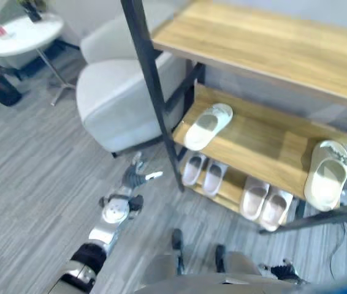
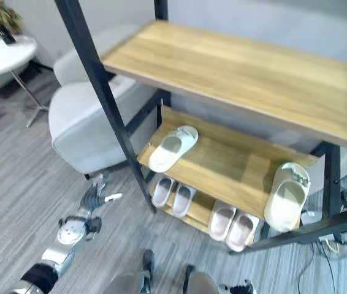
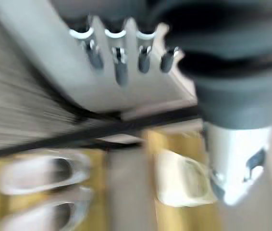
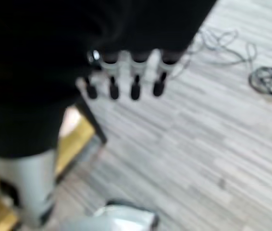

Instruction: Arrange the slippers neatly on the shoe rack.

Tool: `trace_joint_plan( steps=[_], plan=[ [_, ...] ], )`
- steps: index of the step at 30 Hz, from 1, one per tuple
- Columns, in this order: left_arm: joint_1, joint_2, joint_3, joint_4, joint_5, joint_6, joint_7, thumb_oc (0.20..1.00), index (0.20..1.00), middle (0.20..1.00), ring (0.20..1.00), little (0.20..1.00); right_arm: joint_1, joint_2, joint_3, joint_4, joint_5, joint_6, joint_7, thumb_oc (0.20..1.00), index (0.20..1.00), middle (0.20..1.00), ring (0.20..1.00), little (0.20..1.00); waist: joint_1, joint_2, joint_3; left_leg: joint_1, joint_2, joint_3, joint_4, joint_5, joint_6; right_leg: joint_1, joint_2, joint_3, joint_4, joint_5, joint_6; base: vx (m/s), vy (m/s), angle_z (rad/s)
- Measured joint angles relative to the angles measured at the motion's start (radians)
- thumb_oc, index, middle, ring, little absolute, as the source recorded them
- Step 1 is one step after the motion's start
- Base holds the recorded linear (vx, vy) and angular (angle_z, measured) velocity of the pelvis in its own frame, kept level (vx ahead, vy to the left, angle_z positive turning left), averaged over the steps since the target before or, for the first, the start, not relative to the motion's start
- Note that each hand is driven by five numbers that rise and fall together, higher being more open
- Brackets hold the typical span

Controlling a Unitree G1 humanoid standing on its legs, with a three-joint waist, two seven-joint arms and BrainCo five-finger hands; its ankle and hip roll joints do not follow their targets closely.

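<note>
Brightly and evenly lit, soft and diffuse, apparently from overhead. No hard-edged shadows on the grey floor (image 1: 32, 171). Pale sheen across the top shelf (image 2: 235, 67) of the shoe rack (image 1: 155, 92); mild glare on the white round table (image 1: 20, 33). Bottom shelf (image 2: 199, 211) shaded by the middle shelf (image 2: 228, 162), so the pink slippers (image 2: 173, 196) there dimmer than the cream slippers (image 2: 172, 149) above. Faint shadow beneath the armchair (image 1: 121, 101). Right wrist view largely darkened by the black cover of the right hand (image 4: 135, 72); left hand (image 3: 119, 62) well lit against pale upholstery.

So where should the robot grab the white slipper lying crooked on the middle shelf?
Probably by the strap of the white slipper, coming from the rack's open front. It lies angled, toe toward the back, and the raised strap gives fingers an edge. The left hand hangs open nearby.
</note>
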Motion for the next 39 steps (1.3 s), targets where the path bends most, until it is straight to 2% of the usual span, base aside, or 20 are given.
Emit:
trace_joint_plan(
  steps=[3, 4, 7, 9, 12, 13, 14, 17, 19, 21, 23, 24, 27, 29, 31, 33, 39],
  plan=[
    [0.059, 0.001, -0.013, 0.006, 0.010, 0.027, -0.036, 1.000, 1.000, 1.000, 1.000, 1.000, 0.009, 0.002, -0.013, 0.013, -0.022, 0.009, 0.024, 1.000, 1.000, 1.000, 1.000, 1.000, -0.004, 0.004, -0.001, 0.032, 0.005, 0.002, -0.023, 0.014, -0.009, 0.024, 0.004, -0.004, -0.009, 0.011, 0.003, 0.00, -0.001, -0.01],
    [0.069, -0.004, -0.020, 0.037, 0.016, 0.019, -0.061, 1.000, 1.000, 1.000, 1.000, 1.000, 0.023, 0.000, -0.017, 0.020, -0.028, 0.010, 0.031, 1.000, 1.000, 1.000, 1.000, 1.000, -0.004, 0.007, -0.007, 0.051, 0.007, 0.005, -0.035, 0.015, -0.010, 0.038, 0.005, -0.003, -0.014, 0.005, -0.006, 0.01, -0.003, -0.04],
    [0.092, -0.003, -0.023, 0.146, 0.017, 0.040, -0.108, 1.000, 1.000, 1.000, 1.000, 1.000, 0.042, -0.003, -0.017, 0.021, -0.029, 0.010, 0.041, 1.000, 1.000, 1.000, 1.000, 1.000, -0.016, 0.019, -0.019, 0.087, 0.009, 0.005, -0.064, 0.021, -0.013, 0.069, 0.009, 0.000, -0.029, 0.006, -0.007, 0.01, -0.003, -0.05],
    [0.110, 0.000, -0.024, 0.147, 0.017, 0.042, -0.143, 1.000, 1.000, 1.000, 1.000, 1.000, 0.062, 0.000, -0.016, 0.026, -0.029, 0.017, 0.048, 1.000, 1.000, 1.000, 1.000, 1.000, -0.008, 0.033, -0.027, 0.106, 0.015, 0.006, -0.085, 0.031, -0.013, 0.090, 0.016, -0.002, -0.050, 0.017, -0.011, 0.00, 0.000, 0.00],
    [0.122, -0.017, -0.050, 0.139, 0.018, 0.052, -0.172, 1.000, 1.000, 1.000, 1.000, 1.000, 0.082, 0.001, -0.009, 0.021, -0.029, 0.021, 0.058, 1.000, 1.000, 1.000, 1.000, 1.000, -0.022, 0.043, -0.049, 0.138, 0.017, 0.009, -0.104, 0.035, -0.013, 0.112, 0.018, -0.002, -0.070, 0.019, -0.006, 0.06, -0.039, 0.04],
    [0.063, 0.005, -0.120, 0.111, 0.018, 0.091, -0.162, 1.000, 1.000, 1.000, 1.000, 1.000, 0.097, -0.006, -0.007, 0.027, -0.030, 0.022, 0.061, 1.000, 1.000, 1.000, 1.000, 1.000, -0.010, 0.049, -0.053, 0.137, 0.015, 0.003, -0.105, 0.036, -0.014, 0.120, 0.017, -0.010, -0.068, 0.014, -0.009, 0.04, -0.043, 0.12],
    [0.011, -0.016, -0.115, 0.099, 0.017, 0.085, -0.161, 1.000, 1.000, 1.000, 1.000, 1.000, 0.094, -0.010, 0.001, 0.019, -0.040, 0.033, 0.067, 1.000, 1.000, 1.000, 1.000, 1.000, -0.007, 0.047, -0.060, 0.143, 0.017, 0.007, -0.115, 0.041, -0.016, 0.122, 0.019, -0.010, -0.068, 0.014, -0.014, 0.02, -0.041, 0.06],
    [-0.102, -0.037, -0.102, 0.031, -0.005, 0.073, -0.120, 1.000, 1.000, 1.000, 1.000, 1.000, 0.066, 0.000, 0.038, 0.007, -0.074, 0.047, 0.083, 1.000, 1.000, 1.000, 1.000, 1.000, -0.043, 0.032, -0.098, 0.158, 0.024, 0.012, -0.135, 0.049, -0.019, 0.128, 0.025, -0.008, -0.069, 0.018, -0.009, -0.01, -0.025, -0.10],
    [-0.149, -0.043, -0.101, -0.033, -0.018, 0.057, -0.135, 1.000, 1.000, 1.000, 1.000, 1.000, 0.068, -0.013, 0.044, -0.002, -0.085, 0.048, 0.095, 1.000, 1.000, 1.000, 1.000, 1.000, -0.066, 0.031, -0.111, 0.186, 0.028, 0.023, -0.151, 0.061, -0.019, 0.151, 0.029, 0.001, -0.079, 0.021, -0.009, -0.09, -0.007, -0.19],
    [-0.090, 0.077, -0.139, -0.183, 0.101, 0.064, -0.167, 1.000, 1.000, 1.000, 1.000, 1.000, 0.067, -0.027, 0.025, -0.018, -0.086, 0.044, 0.113, 1.000, 1.000, 1.000, 1.000, 1.000, -0.070, 0.038, -0.110, 0.203, 0.037, 0.036, -0.160, 0.063, -0.019, 0.162, 0.041, 0.012, -0.092, 0.030, -0.012, -0.05, -0.015, -0.24],
    [-0.050, 0.160, -0.140, -0.259, 0.170, 0.059, -0.180, 1.000, 1.000, 1.000, 1.000, 1.000, 0.079, -0.039, 0.024, -0.007, -0.086, 0.048, 0.115, 1.000, 1.000, 1.000, 1.000, 1.000, -0.067, 0.052, -0.111, 0.208, 0.045, 0.033, -0.159, 0.064, -0.021, 0.177, 0.048, 0.006, -0.118, 0.037, -0.012, -0.04, -0.026, 0.07],
    [-0.044, 0.161, -0.136, -0.233, 0.176, 0.040, -0.184, 1.000, 1.000, 1.000, 1.000, 1.000, 0.093, -0.042, 0.025, 0.003, -0.087, 0.046, 0.119, 1.000, 1.000, 1.000, 1.000, 1.000, -0.060, 0.055, -0.112, 0.209, 0.048, 0.033, -0.159, 0.064, -0.022, 0.177, 0.051, 0.007, -0.119, 0.038, -0.011, -0.04, -0.042, 0.11],
    [-0.034, 0.164, -0.149, -0.189, 0.179, 0.073, -0.194, 1.000, 1.000, 1.000, 1.000, 1.000, 0.093, -0.043, 0.022, 0.001, -0.087, 0.045, 0.134, 1.000, 1.000, 1.000, 1.000, 1.000, -0.048, 0.078, -0.108, 0.210, 0.053, 0.034, -0.157, 0.059, -0.033, 0.173, 0.054, 0.007, -0.108, 0.033, -0.017, -0.01, -0.017, -0.01],
    [-0.029, 0.168, -0.150, -0.228, 0.177, 0.071, -0.208, 1.000, 1.000, 1.000, 1.000, 1.000, 0.098, -0.046, 0.020, 0.003, -0.087, 0.045, 0.138, 1.000, 1.000, 1.000, 1.000, 1.000, -0.047, 0.074, -0.105, 0.208, 0.053, 0.034, -0.158, 0.057, -0.034, 0.168, 0.055, 0.008, -0.100, 0.030, -0.021, -0.01, -0.016, -0.01],
    [-0.003, 0.153, -0.157, -0.341, 0.182, 0.094, -0.240, 1.000, 1.000, 1.000, 1.000, 1.000, 0.100, -0.045, 0.010, 0.006, -0.086, 0.048, 0.150, 1.000, 1.000, 1.000, 1.000, 1.000, -0.048, 0.075, -0.104, 0.208, 0.053, 0.036, -0.158, 0.057, -0.034, 0.160, 0.055, 0.012, -0.089, 0.030, -0.022, -0.03, -0.046, -0.06],
    [0.026, 0.148, -0.165, -0.415, 0.203, 0.093, -0.277, 1.000, 1.000, 1.000, 1.000, 1.000, 0.099, -0.038, -0.010, 0.011, -0.086, 0.049, 0.153, 1.000, 1.000, 1.000, 1.000, 1.000, -0.059, 0.074, -0.101, 0.209, 0.054, 0.040, -0.159, 0.058, -0.035, 0.156, 0.057, 0.018, -0.087, 0.026, -0.028, -0.03, -0.025, -0.10],
    [-0.007, 0.081, -0.189, -0.410, 0.207, 0.108, -0.285, 1.000, 1.000, 1.000, 1.000, 1.000, 0.099, -0.038, -0.014, 0.011, -0.086, 0.050, 0.154, 1.000, 1.000, 1.000, 1.000, 1.000, -0.091, 0.084, -0.081, 0.209, 0.055, 0.069, -0.160, 0.057, -0.034, 0.143, 0.057, 0.039, -0.083, 0.031, -0.021, -0.01, -0.012, -0.13]
  ],
)
